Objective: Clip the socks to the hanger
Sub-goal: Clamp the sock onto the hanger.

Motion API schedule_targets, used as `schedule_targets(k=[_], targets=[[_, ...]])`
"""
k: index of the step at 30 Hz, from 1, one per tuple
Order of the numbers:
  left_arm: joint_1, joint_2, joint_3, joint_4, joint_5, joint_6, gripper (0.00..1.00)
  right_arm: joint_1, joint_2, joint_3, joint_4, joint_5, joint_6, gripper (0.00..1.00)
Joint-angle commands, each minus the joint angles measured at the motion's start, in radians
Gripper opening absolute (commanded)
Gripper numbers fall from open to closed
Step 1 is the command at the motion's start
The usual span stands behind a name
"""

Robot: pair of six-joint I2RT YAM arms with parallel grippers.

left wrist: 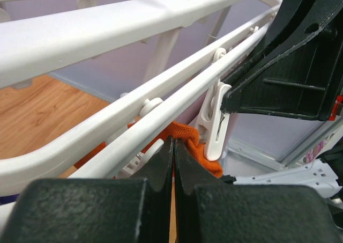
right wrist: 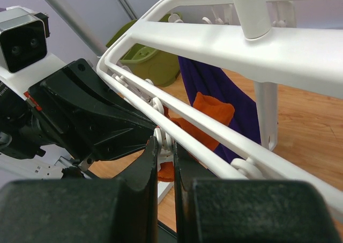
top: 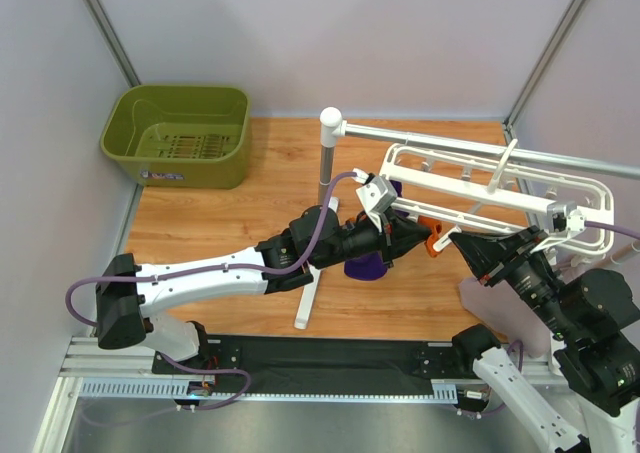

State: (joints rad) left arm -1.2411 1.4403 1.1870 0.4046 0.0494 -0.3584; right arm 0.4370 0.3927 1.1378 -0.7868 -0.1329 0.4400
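Observation:
The white hanger (top: 470, 185) hangs from the silver rail. My left gripper (top: 412, 235) is under its near bar, shut on an orange-red sock (top: 432, 239). In the left wrist view the shut gripper (left wrist: 173, 141) pinches the sock's edge (left wrist: 188, 140) just beside a dangling white clip (left wrist: 213, 126). My right gripper (top: 456, 241) meets it from the right. In the right wrist view the right gripper (right wrist: 165, 142) is shut on that clip (right wrist: 164, 137), with orange fabric (right wrist: 167, 170) below. More orange sock (right wrist: 213, 110) hangs further back against the purple cloth.
A dark purple cloth (top: 368, 265) hangs from the hanger, also in the right wrist view (right wrist: 214, 82). The rail's white post (top: 326, 163) stands on the wooden table with its foot (top: 310, 298) near the front. A green basket (top: 180, 133) sits at the back left.

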Motion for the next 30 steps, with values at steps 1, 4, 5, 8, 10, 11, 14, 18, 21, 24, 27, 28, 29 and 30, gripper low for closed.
schedule_targets(k=[1, 4, 5, 8, 10, 11, 14, 18, 21, 24, 27, 28, 29, 30], targets=[[0.005, -0.017, 0.002, 0.082, -0.026, -0.025, 0.0, 0.003, 0.002, 0.0, -0.117, -0.071, -0.004, 0.0], [0.003, -0.005, 0.017, 0.073, -0.013, -0.027, 0.0, 0.003, 0.005, -0.003, -0.111, -0.065, -0.003, 0.0], [0.003, -0.001, 0.022, 0.074, -0.01, -0.031, 0.0, 0.003, 0.005, -0.006, -0.109, -0.063, -0.003, 0.0], [0.005, 0.008, 0.028, 0.08, -0.008, -0.037, 0.0, 0.003, 0.008, -0.009, -0.108, -0.063, 0.0, 0.0], [0.003, 0.014, 0.034, 0.079, -0.006, -0.036, 0.0, 0.002, 0.008, -0.009, -0.104, -0.06, -0.003, 0.0], [0.005, 0.014, 0.04, 0.074, -0.008, -0.033, 0.0, 0.002, 0.008, -0.009, -0.107, -0.059, -0.003, 0.0], [0.003, 0.012, 0.049, 0.057, -0.005, -0.022, 0.0, 0.003, 0.008, -0.003, -0.111, -0.062, -0.004, 0.01], [0.005, 0.006, 0.049, 0.05, -0.002, -0.016, 0.0, 0.003, 0.008, -0.001, -0.115, -0.057, -0.006, 0.02], [0.005, 0.008, 0.049, 0.05, 0.003, -0.017, 0.0, 0.002, 0.008, -0.004, -0.12, -0.054, -0.006, 0.04], [0.003, 0.012, 0.052, 0.051, 0.001, -0.02, 0.0, 0.003, 0.006, -0.006, -0.117, -0.056, -0.003, 0.06], [0.003, 0.011, 0.049, 0.053, 0.004, -0.022, 0.0, 0.002, 0.009, -0.006, -0.114, -0.059, 0.0, 0.09], [0.003, 0.011, 0.048, 0.051, 0.006, -0.022, 0.0, 0.003, 0.011, -0.006, -0.114, -0.059, 0.0, 0.1], [0.003, 0.009, 0.048, 0.053, 0.004, -0.022, 0.0, 0.003, 0.011, -0.004, -0.114, -0.06, 0.003, 0.14], [0.003, 0.008, 0.046, 0.053, 0.006, -0.022, 0.0, 0.002, 0.012, -0.003, -0.114, -0.063, 0.002, 0.17]])
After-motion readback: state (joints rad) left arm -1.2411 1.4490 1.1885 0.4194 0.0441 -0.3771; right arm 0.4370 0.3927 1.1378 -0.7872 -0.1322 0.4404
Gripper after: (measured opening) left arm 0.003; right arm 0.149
